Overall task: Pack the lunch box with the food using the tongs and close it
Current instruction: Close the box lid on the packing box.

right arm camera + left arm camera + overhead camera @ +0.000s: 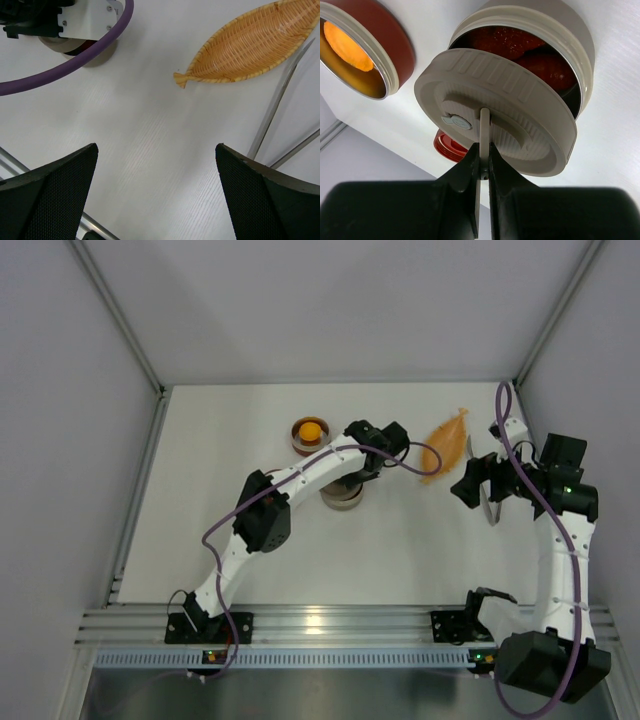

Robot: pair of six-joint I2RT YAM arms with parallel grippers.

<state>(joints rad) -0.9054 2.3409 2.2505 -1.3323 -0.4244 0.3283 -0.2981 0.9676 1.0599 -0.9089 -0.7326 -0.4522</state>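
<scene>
My left gripper [484, 147] is shut on the thin upright tab [484, 122] of a beige ribbed lid [520, 125]. It holds the lid tilted over the open beige tin [582, 60] of the lunch box, part covering it. Red food [540, 67] lies inside that tin. A red-walled tin [395, 50] beside it holds the orange-yellow lump [347, 47]; from above this tin [311, 433] sits left of the beige one [342, 498]. My right gripper [156, 147] hangs open and empty over bare table. The grey tongs [277, 107] lie just right of it.
A flat orange woven leaf-shaped dish [250, 45] lies empty at the back right, also seen from above as the dish [447, 440]. A red lid [447, 145] lies on the table under the beige lid's edge. The left arm's purple cable [75, 62] crosses the right wrist view.
</scene>
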